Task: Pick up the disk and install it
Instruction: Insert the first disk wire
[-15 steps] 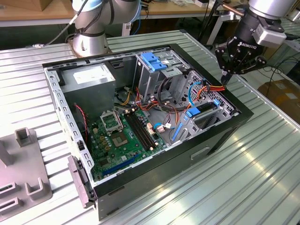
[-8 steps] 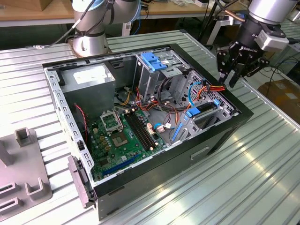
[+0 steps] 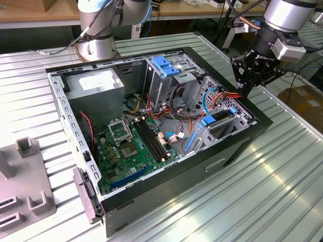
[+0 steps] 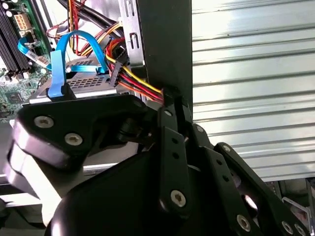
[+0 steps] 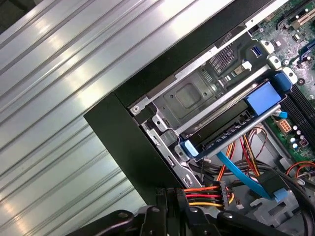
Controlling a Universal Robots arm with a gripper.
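The disk (image 3: pixel 222 117) lies in the lower drive bay at the case's corner on the exterior view's right. It is a dark slab (image 5: pixel 229 130) between blue rails, level with the bay's metal frame. My gripper (image 3: pixel 247 92) hangs just above the case's rim beside that bay. In both wrist views its black fingers (image 4: pixel 172 128) stand pressed together, and the red, yellow and orange wires of a power cable (image 5: pixel 204 194) end between their tips. The cable's black plug (image 4: pixel 115 73) is free in the air. A blue data cable (image 5: pixel 241 172) loops near the disk.
The open black case (image 3: pixel 242 146) lies on a ribbed metal table (image 3: pixel 282 191). Inside are a green motherboard (image 3: pixel 131 146), a grey power supply (image 3: pixel 96 83) and a silver cage with a blue bracket (image 3: pixel 164 65). Another arm's base (image 3: pixel 96 45) stands behind; a grey fixture (image 3: pixel 25 191) sits at the left.
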